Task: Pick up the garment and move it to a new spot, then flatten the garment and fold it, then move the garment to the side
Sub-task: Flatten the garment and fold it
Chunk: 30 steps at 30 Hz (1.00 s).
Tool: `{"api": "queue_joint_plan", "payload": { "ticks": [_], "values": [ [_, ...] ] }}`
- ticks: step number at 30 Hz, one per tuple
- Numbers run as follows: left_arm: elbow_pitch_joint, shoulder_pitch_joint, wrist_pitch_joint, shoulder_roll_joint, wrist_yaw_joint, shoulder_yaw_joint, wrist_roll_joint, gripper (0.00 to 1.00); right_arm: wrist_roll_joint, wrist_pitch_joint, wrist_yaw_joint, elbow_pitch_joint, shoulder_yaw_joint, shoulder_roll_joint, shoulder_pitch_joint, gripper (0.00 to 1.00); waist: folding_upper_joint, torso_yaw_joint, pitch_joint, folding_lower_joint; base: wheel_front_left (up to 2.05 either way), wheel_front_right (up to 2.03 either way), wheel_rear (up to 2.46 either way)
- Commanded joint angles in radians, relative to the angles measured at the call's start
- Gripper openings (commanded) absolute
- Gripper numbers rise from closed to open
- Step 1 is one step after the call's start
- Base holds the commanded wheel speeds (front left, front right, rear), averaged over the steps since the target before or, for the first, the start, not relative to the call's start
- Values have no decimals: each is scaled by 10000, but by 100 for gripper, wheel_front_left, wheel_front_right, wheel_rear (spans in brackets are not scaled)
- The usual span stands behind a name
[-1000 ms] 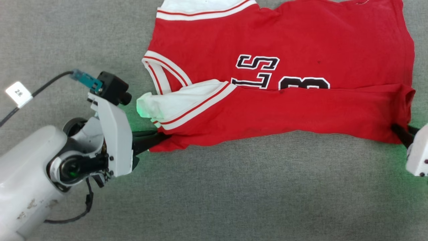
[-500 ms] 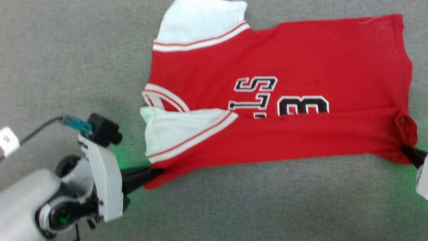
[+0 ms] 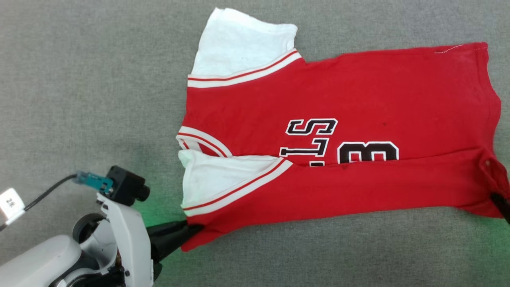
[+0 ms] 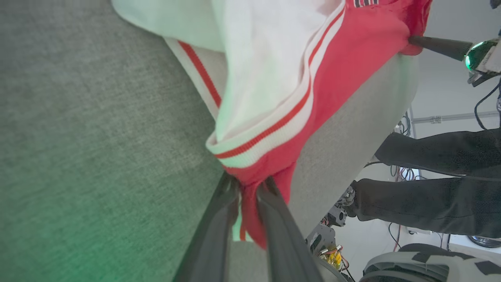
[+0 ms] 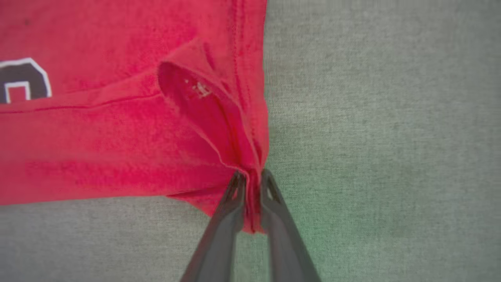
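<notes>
Left gripper [image 4: 248, 188] is clamped on the sleeve-end near corner of the garment [image 3: 358, 99]; right gripper [image 5: 250, 176] is clamped on its hem corner, the cloth lying between them.

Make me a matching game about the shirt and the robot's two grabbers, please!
Things:
1. garment
2. far sleeve
3. left gripper
4. right gripper

Descriptions:
A. shut on the hem corner
B. white, lying flat
C. red, with its near edge folded over
D. shut on the corner beside the folded-over sleeve

Pairs: 1-C, 2-B, 3-D, 4-A
</notes>
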Motion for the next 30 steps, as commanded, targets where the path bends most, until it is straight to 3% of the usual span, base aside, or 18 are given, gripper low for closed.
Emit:
{"api": "queue_joint_plan", "payload": {
  "ticks": [1, 7, 14, 18, 23, 25, 30],
  "values": [
    [20, 186, -264, -69, -22, 103, 10, 100, -55, -305, -4, -106, -104, 47, 70, 100, 0, 26, -129, 0, 0, 0, 0],
    [77, 565, -1357, -99, 196, 501, -114, 100, -254, -1273, -4, -407, -25, 86, -131, 100, 0, 97, -363, 0, 0, 0, 0],
    [437, 1265, -3709, -426, 661, 1267, 46, 100, -763, -3425, -3, -646, 733, 441, -667, 100, 0, 262, -594, 0, 0, 0, 0],
    [981, 1467, -5021, -816, 1043, 1658, 440, 100, -1140, -5007, -3, -358, 1458, 844, -904, 100, 0, 344, -618, 0, 0, 0, 0],
    [1855, 1219, -5554, -1228, 1382, 1911, 1792, 100, -1668, -6980, -3, 426, 2066, 1397, -1170, 100, 0, 313, -637, 0, 0, 0, 0],
    [2236, 988, -5602, -1443, 1392, 2106, 2175, 100, -1827, -7633, -3, 742, 2286, 1565, -1325, 100, 0, 216, -655, 0, 0, 0, 0],
    [3088, -37, -5627, -1725, 928, 2642, 2583, 100, -2196, -9047, -3, 1416, 2653, 2022, -1639, 100, 0, -301, -688, 0, 0, 0, 0]
  ]
}}
